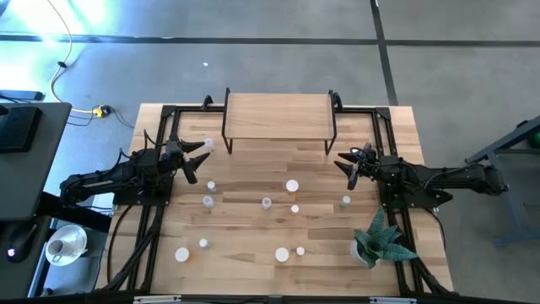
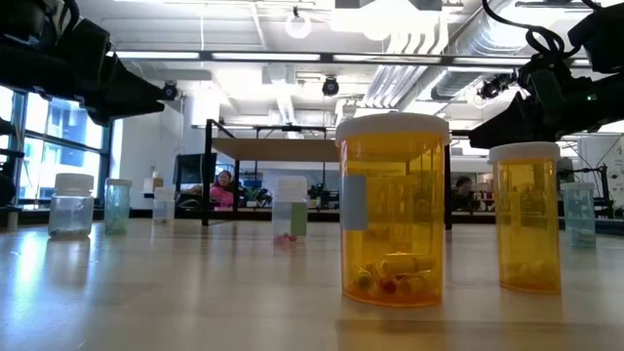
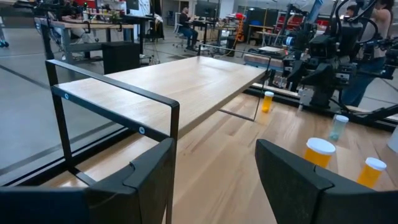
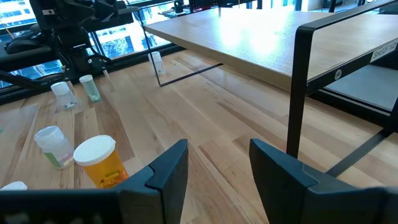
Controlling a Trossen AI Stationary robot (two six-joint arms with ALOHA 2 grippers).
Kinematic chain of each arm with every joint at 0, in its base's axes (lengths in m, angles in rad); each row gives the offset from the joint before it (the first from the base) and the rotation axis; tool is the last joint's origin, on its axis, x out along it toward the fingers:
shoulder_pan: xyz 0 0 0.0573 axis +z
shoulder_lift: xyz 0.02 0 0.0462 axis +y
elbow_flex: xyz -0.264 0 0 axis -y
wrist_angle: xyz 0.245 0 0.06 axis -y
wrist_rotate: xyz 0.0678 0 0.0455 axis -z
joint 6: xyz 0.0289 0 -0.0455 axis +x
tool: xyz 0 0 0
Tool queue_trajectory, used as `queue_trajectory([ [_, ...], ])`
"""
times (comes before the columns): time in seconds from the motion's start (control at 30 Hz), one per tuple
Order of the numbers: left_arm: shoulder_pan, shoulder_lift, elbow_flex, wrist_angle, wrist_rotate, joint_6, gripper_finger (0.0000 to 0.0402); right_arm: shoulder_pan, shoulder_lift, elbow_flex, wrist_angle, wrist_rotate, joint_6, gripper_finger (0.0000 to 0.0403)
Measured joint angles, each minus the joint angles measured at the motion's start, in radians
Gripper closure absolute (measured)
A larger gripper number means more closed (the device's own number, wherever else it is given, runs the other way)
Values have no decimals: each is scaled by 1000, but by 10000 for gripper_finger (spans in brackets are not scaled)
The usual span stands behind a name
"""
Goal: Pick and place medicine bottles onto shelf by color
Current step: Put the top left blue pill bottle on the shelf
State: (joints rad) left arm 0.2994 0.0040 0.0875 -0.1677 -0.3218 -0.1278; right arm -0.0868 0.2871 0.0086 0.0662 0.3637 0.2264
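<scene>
The shelf (image 1: 278, 116) is a light-wood platform on black legs at the table's far middle; its top is bare. About a dozen white-capped medicine bottles stand on their bases across the table, among them a large orange bottle (image 2: 391, 210), a smaller orange bottle (image 2: 527, 216) and a whitish bottle (image 2: 74, 203). My left gripper (image 1: 201, 159) is open and empty, above the table near the shelf's left legs (image 3: 214, 180). My right gripper (image 1: 346, 164) is open and empty near the shelf's right legs (image 4: 217, 171).
A potted green plant (image 1: 380, 239) stands at the near right of the table. A white cup (image 1: 59, 247) sits off the table on the left. Black frame rails (image 1: 160, 194) run along both sides. People sit in the room beyond the table (image 2: 224, 185).
</scene>
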Motion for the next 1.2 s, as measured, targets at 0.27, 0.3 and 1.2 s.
queue_trajectory([
  [0.27,0,0,0,0,0,0,188,0,0,0,0,0,0,240],
  [0.3,0,0,0,0,0,0,188,0,0,0,0,0,0,240],
  [1.2,0,0,0,75,88,-44,188,0,0,0,0,0,0,240],
])
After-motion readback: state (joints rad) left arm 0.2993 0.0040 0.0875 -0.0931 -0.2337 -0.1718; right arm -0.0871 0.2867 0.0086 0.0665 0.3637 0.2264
